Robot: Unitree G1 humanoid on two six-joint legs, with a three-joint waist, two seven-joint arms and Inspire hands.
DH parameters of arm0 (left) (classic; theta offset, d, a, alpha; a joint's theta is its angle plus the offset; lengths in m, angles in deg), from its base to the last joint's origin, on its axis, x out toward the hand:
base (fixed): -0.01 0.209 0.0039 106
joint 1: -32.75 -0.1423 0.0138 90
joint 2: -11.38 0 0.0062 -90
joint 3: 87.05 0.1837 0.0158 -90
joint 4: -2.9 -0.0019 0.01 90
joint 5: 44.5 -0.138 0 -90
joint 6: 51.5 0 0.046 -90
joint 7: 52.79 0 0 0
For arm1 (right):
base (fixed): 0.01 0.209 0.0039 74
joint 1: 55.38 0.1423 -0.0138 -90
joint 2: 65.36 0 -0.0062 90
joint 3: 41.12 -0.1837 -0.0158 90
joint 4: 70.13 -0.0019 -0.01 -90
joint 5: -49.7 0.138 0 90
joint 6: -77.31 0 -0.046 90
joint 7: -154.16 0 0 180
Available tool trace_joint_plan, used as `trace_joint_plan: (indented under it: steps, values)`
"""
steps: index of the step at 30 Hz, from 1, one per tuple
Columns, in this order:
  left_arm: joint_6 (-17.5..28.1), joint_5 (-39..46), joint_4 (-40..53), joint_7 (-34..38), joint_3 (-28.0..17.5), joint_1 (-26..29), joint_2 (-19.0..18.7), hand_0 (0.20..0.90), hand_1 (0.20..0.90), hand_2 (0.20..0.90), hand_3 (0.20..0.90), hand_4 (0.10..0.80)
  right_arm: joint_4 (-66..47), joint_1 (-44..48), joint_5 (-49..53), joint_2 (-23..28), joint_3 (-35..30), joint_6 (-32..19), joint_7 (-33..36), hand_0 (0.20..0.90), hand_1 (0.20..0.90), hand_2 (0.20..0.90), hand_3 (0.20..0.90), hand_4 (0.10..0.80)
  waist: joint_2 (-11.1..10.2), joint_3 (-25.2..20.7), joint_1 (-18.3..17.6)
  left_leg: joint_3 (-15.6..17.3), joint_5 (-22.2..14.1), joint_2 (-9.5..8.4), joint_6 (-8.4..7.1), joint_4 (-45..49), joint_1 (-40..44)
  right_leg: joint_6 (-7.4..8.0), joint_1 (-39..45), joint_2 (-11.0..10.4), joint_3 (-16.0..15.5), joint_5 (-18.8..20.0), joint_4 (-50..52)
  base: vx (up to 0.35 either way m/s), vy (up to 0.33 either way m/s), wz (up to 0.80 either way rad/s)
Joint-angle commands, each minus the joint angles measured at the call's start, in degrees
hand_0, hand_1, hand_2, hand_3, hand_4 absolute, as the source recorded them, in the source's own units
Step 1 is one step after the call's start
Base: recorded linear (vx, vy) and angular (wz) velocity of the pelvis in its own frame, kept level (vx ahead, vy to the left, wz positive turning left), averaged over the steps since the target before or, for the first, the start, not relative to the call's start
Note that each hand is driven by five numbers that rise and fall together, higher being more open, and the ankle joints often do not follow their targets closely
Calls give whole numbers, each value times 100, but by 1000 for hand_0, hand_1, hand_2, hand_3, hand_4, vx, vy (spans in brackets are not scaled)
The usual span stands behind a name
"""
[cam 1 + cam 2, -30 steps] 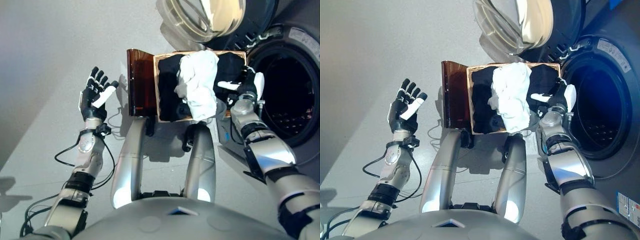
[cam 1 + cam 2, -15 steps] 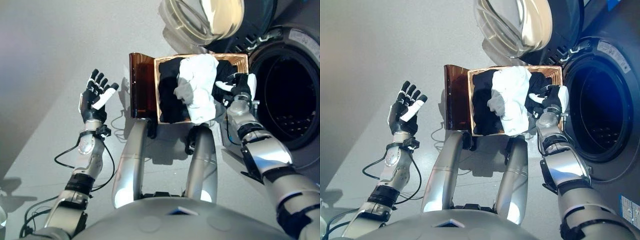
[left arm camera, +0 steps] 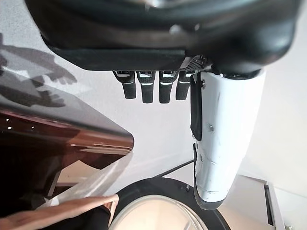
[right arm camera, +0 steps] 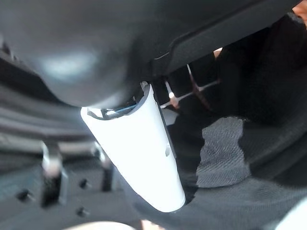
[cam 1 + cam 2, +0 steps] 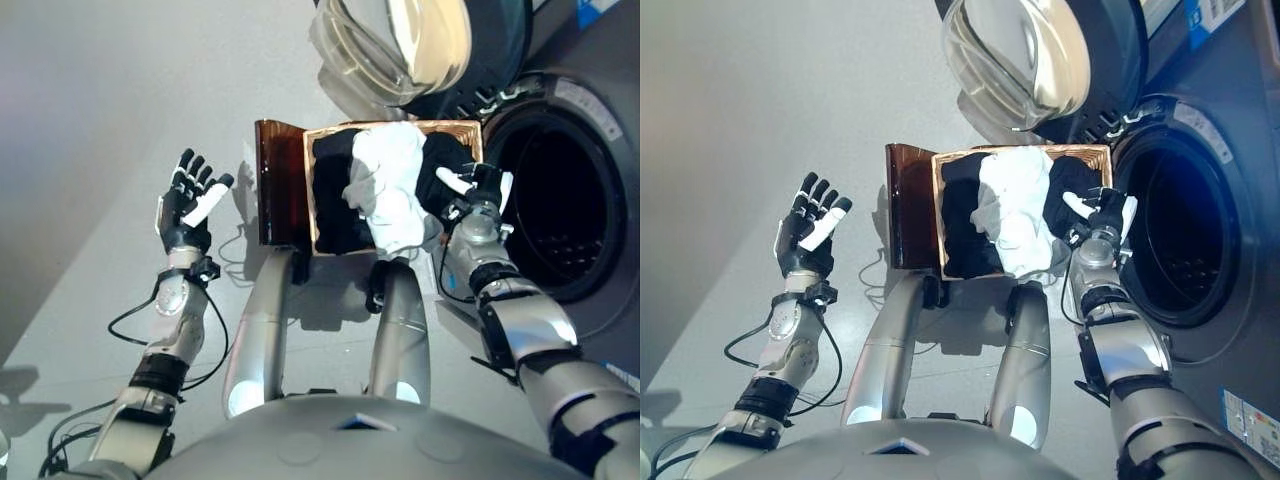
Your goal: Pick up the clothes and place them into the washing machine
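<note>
A wood-rimmed basket stands on a glossy dark brown stand just ahead of me. It holds black clothes with a crumpled white garment draped over their middle. My right hand is at the basket's right rim, over the black cloth, its white-covered thumb sticking out straight. My left hand is raised well left of the basket, open and holding nothing, its fingers straight. The washing machine's dark drum opening gapes right of the basket.
The machine's round glass door hangs swung out above the basket's far edge. The dark brown stand sticks out at the basket's left side. Grey floor stretches to the left.
The whole view has shifted a little. My right hand stays at the basket's right rim over the black clothes. The left hand holds its raised, open pose.
</note>
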Motion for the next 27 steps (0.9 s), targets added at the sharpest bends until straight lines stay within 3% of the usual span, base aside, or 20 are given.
trace_joint_plan:
  steps: [1,13,17,18,27]
  values:
    - [509,32,363,-46,-534,295,18,900,900,900,900,800,-666,219,470,314,-113,-811,-140,200,200,200,200,300,-69,167,-28,38,-675,65,-264,-327,935,-555,207,172,22,1080,-929,35,-7,-14]
    - [543,13,-131,-195,-630,391,191,900,900,900,900,800,-1636,-592,1402,-92,-471,-1202,-655,200,200,200,200,300,-194,143,-180,-11,134,56,-428,-2295,2322,-269,1551,184,-138,1910,-2828,57,-11,-11]
    - [536,-85,-319,-173,-711,405,248,900,900,900,900,800,-2168,-978,1161,-188,-369,-1210,-674,200,200,200,200,300,-254,104,-245,-5,364,96,-498,-2888,2802,-188,1976,170,-174,2131,-3357,50,2,-4]
    - [543,-124,-363,-160,-730,416,257,900,900,900,900,800,-2385,-1113,1080,-219,-323,-1212,-691,200,200,200,200,300,-293,112,-276,48,633,104,-491,-3123,2905,-206,2089,147,-214,2413,-3607,0,0,0]
    - [523,-407,-703,-98,-837,453,321,900,900,900,900,800,-3423,-1685,851,-286,-247,-1231,-908,200,200,200,200,300,-420,20,-358,83,1031,190,-641,-4094,3770,-106,2887,210,-295,2700,-4587,54,-9,-11]
